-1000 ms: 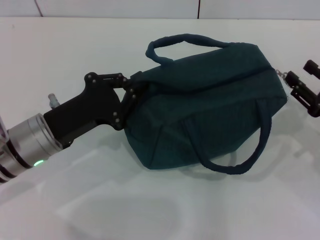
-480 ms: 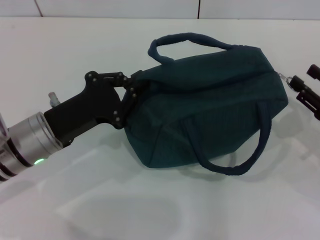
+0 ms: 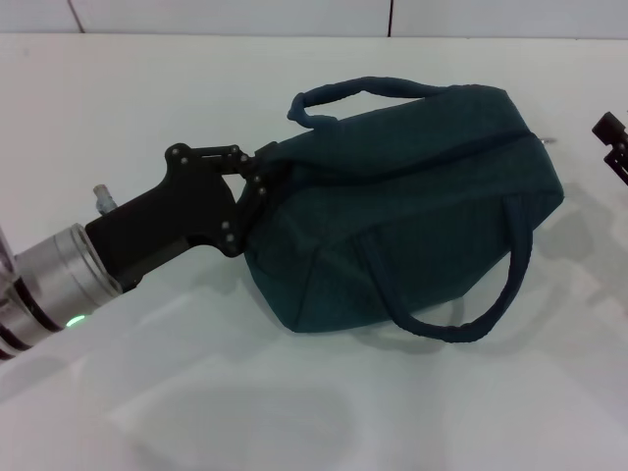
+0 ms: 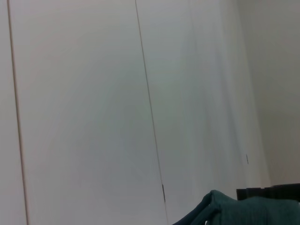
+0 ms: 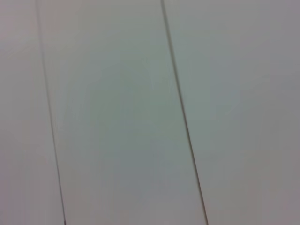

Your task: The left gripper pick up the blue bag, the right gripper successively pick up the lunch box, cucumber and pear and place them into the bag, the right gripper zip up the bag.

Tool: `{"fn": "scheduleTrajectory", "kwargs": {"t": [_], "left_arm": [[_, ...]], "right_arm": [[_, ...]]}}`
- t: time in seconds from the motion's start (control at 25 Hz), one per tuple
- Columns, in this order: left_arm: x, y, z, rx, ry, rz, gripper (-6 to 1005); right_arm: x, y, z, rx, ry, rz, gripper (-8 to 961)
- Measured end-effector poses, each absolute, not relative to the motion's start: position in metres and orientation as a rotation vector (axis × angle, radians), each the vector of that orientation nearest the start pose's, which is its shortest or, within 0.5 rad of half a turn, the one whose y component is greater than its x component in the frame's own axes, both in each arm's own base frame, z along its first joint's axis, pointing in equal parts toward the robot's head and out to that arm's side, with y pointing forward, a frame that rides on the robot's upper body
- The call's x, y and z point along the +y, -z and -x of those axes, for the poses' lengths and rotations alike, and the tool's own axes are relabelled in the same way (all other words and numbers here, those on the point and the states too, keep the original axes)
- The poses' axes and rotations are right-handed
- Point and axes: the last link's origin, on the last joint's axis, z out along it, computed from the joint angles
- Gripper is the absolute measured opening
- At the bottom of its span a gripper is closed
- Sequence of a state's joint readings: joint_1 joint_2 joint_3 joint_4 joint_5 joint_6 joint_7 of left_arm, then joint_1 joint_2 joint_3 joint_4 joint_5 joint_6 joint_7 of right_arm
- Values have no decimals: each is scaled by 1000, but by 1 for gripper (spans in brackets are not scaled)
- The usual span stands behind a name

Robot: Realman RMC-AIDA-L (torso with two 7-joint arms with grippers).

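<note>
**Bag pinned, zipper looked shut**

White tabletop and pale wall panels were basically the whole backdrop. Going left to right: the left gripper, black claw on a silver wrist with the green light on, was clamped on the end fold of the blue bag, pinching the fabric right at its fingertips. My guess is it held that end to anchor the bag so the zipper had something to pull against. From the claw the bag stretched away as a soft, boxy, dark teal lump with rope-like handles, one looping behind it and one drooping in front. The zip seam along the top looked closed, so nothing inside was visible. Past the far end, well apart from the claw, only a sliver of the right gripper showed at the edge, just off the zipper pull; couldn't tell how its fingers stood.
</note>
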State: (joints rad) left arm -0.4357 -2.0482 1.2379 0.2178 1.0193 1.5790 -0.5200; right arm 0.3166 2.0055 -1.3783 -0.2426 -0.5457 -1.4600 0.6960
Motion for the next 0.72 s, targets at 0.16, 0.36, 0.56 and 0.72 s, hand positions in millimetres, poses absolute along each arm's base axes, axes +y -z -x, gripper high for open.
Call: {"fn": "scheduleTrajectory", "kwargs": {"t": [0.16, 0.36, 0.56, 0.72], "left_arm": [[288, 31, 262, -83, 1079, 2323, 48], [286, 31, 264, -72, 1072, 2331, 48], [285, 30, 263, -56, 1072, 2333, 48], [285, 31, 261, -49, 1075, 2338, 48]], "right_arm": [[292, -16, -308, 456, -1108, 1982, 543], [293, -12, -313, 439, -1011, 2085, 541], [295, -6, -324, 447, -901, 2081, 519], [297, -2, -322, 441, -884, 2097, 502]]}}
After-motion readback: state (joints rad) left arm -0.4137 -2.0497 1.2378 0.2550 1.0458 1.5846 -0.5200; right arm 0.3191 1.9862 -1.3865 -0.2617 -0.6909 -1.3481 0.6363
